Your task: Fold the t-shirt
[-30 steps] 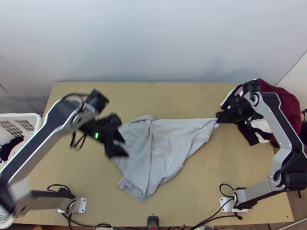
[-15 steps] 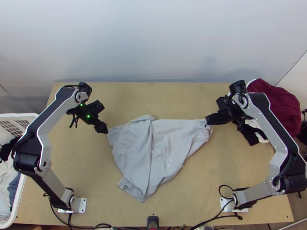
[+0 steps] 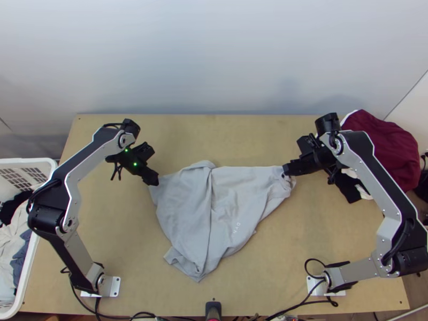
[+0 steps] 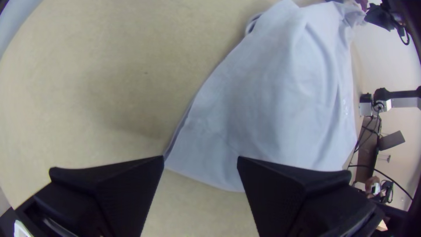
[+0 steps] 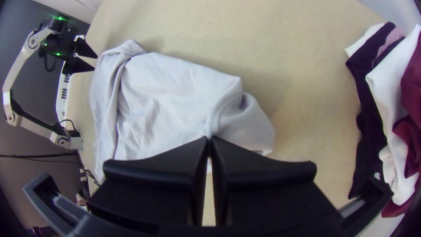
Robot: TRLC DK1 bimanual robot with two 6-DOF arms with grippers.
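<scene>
Across the middle of the light wooden table (image 3: 107, 230) lies the pale grey t-shirt (image 3: 235, 198), unevenly spread and rumpled, broad toward the left arm's side and narrowing toward the right arm's. A long crease runs down it from the bunched part at its far edge to the crumpled point nearest the arms' bases, and small lettering sits on the front of the cloth. At its left corner is the left gripper (image 3: 154, 181); in the left wrist view its two black fingers stand well apart, with that flat corner visible in the gap and nothing gripped. The right gripper (image 3: 285, 170) is at the opposite corner, and in the right wrist view its fingertips meet, pinching the t-shirt where a seam-like band runs up to them; beside the pinch a loose flap puffs outward in a soft fold. Beyond the right gripper, at the table's right side, dark red, white and black garments lie in a heap (image 3: 382, 147). Off the table's left edge stands a white laundry basket (image 3: 32, 262) with black, white and blue-grey clothes inside. Black cables (image 3: 299, 302) trail along the near edge, past a small dark device (image 3: 213, 308) between the two bases.
</scene>
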